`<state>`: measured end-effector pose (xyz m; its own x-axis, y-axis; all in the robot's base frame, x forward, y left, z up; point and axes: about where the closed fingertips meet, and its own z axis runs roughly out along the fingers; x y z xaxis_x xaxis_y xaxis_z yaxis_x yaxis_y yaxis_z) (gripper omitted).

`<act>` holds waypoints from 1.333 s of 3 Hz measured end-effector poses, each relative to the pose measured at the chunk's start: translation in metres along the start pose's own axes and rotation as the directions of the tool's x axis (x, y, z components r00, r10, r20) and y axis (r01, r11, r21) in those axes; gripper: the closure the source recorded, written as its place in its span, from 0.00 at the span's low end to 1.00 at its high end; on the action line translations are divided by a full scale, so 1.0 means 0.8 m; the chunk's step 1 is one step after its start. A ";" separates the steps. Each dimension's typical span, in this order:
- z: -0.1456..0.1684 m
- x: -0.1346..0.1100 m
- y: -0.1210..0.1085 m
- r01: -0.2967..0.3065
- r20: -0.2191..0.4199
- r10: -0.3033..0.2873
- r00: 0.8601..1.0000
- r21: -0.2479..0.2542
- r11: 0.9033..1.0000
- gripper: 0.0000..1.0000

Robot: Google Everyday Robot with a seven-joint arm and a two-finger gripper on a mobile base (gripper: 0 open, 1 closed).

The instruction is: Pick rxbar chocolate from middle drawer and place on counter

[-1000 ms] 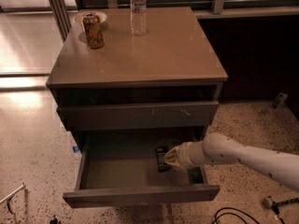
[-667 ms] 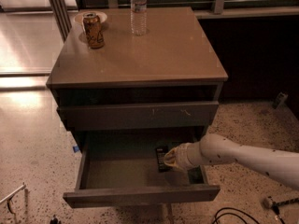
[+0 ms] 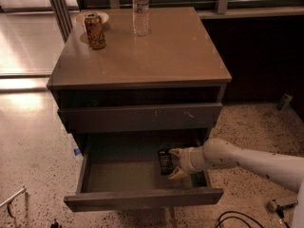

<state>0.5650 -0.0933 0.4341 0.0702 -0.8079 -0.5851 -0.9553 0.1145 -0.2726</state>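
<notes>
The rxbar chocolate [image 3: 165, 161], a small flat black wrapper with pale print, lies on the dull grey-green floor of the open middle drawer [image 3: 123, 175], towards its right side. My gripper [image 3: 176, 163] reaches into the drawer from the right on a pale arm. Its fingers are open, one at the far end of the bar and one at the near end, so it straddles the bar's right edge. The counter [image 3: 161, 51] is the glossy tan top of the cabinet above.
An orange drink can [image 3: 95, 31] and a clear water bottle [image 3: 140, 10] stand at the back of the counter, with a white dish [image 3: 103, 17] behind the can. The drawer front above has pale scratch marks [image 3: 187, 113]. Cables lie on the speckled floor at lower right.
The gripper and arm have held almost the same place over the bar. The bar has not moved.
</notes>
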 end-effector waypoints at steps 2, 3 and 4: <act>0.029 0.030 -0.022 -0.118 0.084 0.119 0.989 -0.006 0.993 0.39; 0.047 0.044 -0.039 -0.192 0.133 0.193 0.972 -0.017 0.981 0.39; 0.064 0.052 -0.053 -0.243 0.167 0.245 0.955 -0.033 0.969 0.20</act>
<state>0.6229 -0.1024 0.3822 -0.1193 -0.6473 -0.7529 -0.9525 0.2885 -0.0971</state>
